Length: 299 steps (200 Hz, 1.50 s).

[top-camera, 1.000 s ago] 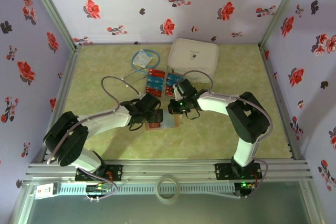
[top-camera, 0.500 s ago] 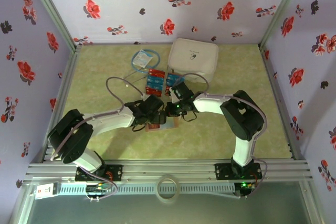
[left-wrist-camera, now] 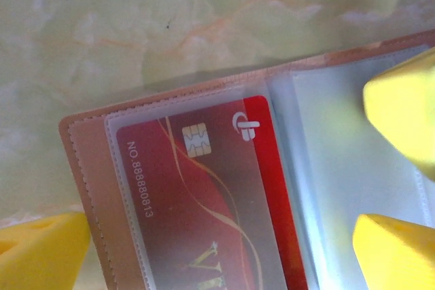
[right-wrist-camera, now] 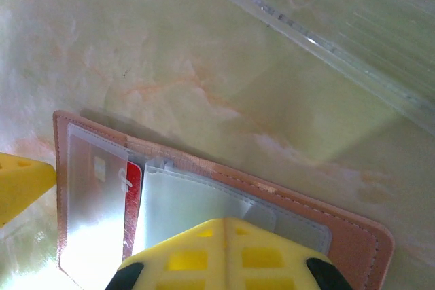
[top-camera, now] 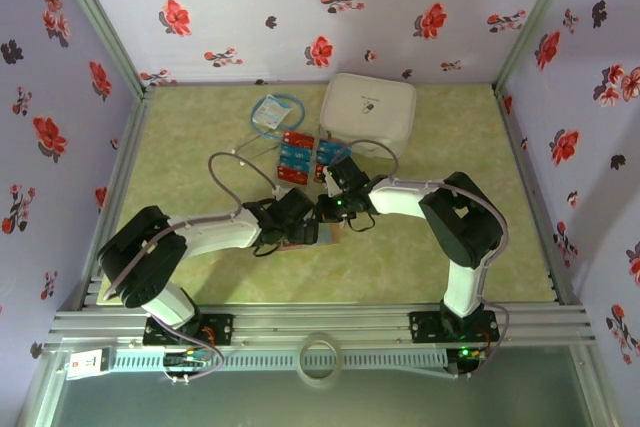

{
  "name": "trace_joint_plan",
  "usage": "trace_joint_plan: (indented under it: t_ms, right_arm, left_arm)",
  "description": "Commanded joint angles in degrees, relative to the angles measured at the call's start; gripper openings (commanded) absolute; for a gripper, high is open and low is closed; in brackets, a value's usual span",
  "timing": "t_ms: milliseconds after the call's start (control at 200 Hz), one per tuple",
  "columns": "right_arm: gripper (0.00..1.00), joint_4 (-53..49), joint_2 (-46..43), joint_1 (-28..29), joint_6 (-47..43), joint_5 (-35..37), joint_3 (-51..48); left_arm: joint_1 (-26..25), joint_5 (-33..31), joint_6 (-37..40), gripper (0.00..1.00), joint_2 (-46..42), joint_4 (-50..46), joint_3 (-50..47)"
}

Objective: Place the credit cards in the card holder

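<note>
The card holder (left-wrist-camera: 81, 168) lies open on the table, tan leather rim around clear pockets. A red credit card (left-wrist-camera: 204, 215) with a chip sits inside its left pocket, one red edge still showing. My left gripper (left-wrist-camera: 217, 252) is open, its yellow fingers on either side of that card. My right gripper (right-wrist-camera: 230, 236) is shut and rests its tips on the holder's (right-wrist-camera: 340, 236) right-hand pockets, beside the red card (right-wrist-camera: 132, 181). From above, both the left gripper (top-camera: 305, 230) and the right gripper (top-camera: 330, 209) meet over the holder (top-camera: 328, 235), hiding most of it.
Several loose red and blue cards (top-camera: 295, 155) lie just behind the grippers. A white zip case (top-camera: 368, 107) stands at the back, with a bagged blue cable (top-camera: 272, 112) to its left. A clear plastic edge (right-wrist-camera: 353, 32) lies beyond the holder.
My left arm has pushed rightward, bringing its gripper further over the holder. The right gripper shifted slightly left at first and has since held still.
</note>
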Motion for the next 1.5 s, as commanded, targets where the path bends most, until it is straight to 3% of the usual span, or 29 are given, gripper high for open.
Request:
trace_joint_plan:
  t_ms: [0,110,330,490,935,1490]
  right_arm:
    - [0.04,-0.11,0.80,0.51,1.26,-0.17,-0.62]
    - [0.06,-0.69,-0.25,0.42,1.31,-0.30,-0.23]
    - [0.31,-2.54,-4.94,0.01,1.29,1.44,-0.50]
    - [0.37,-2.51,-6.72,-0.65,1.66,2.80,-2.12]
    - [0.39,0.71,-4.18,-0.54,3.67,1.63,-4.50]
    - [0.35,2.71,-3.51,0.56,4.91,-1.79,-4.10]
  left_arm:
    - [-0.47,-2.03,0.13,1.00,0.76,0.54,-1.40]
    - [-0.42,-2.24,-0.02,1.00,0.79,0.71,-2.02]
    - [-0.45,-2.38,-0.17,1.00,0.91,1.04,-2.55]
    - [-0.42,-2.50,-0.28,1.00,0.82,1.45,-2.99]
    - [-0.42,-2.49,-0.24,1.00,0.82,1.84,-3.44]
    - [-0.47,-2.50,-0.24,1.00,0.93,2.13,-3.52]
